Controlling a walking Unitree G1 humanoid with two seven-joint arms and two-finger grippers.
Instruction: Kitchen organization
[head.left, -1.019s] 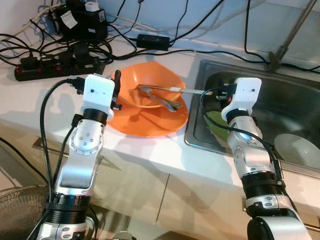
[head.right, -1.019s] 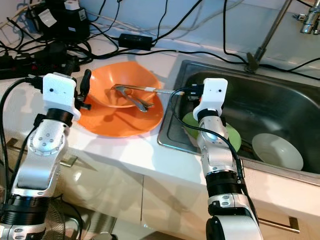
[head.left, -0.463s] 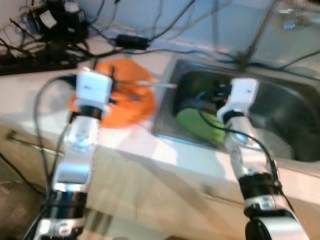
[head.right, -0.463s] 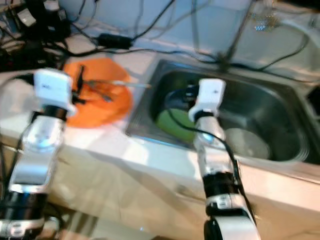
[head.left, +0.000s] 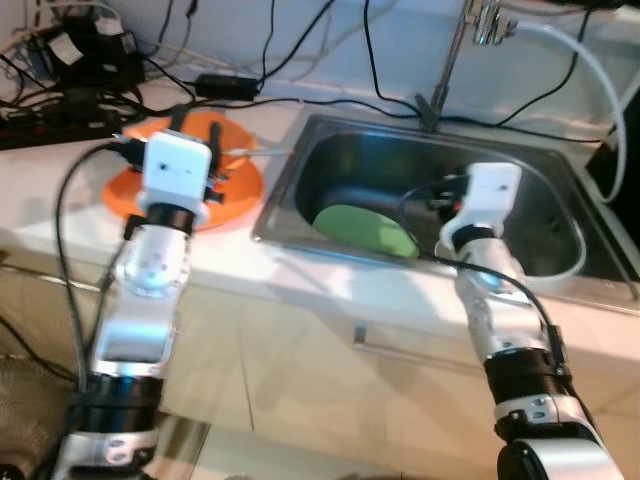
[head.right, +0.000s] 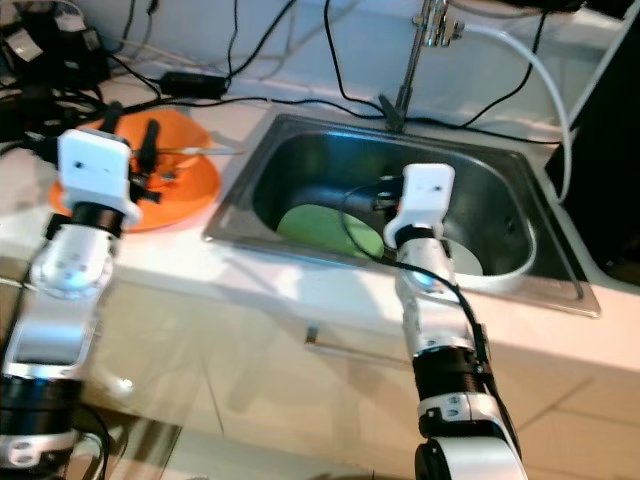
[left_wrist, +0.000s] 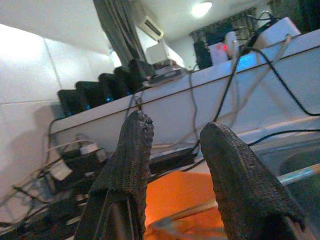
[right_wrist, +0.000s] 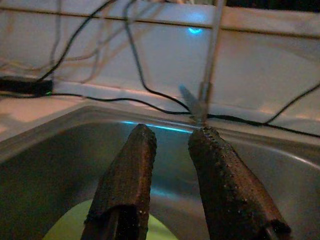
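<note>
Left hand (left_wrist: 175, 135) spread, empty, over orange plate (head.left: 235, 185) on the surface (head.left: 60, 215). Right hand (right_wrist: 170, 137) slightly parted, empty, above green plate (head.left: 365, 230) in sink (head.left: 300, 175).

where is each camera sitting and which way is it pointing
Left eye view: on the head, looking down at the counter, the orange plate and the sink; both silver arms show.
Right eye view: same head, same scene, with the green plate in the sink.
Left wrist view: on the left wrist, looking along the left gripper, jaws open, over the orange plate toward the cables.
Right wrist view: on the right wrist, looking along the right gripper, jaws open, into the sink.
Shared: both eye views and the right wrist view show the green plate.
</note>
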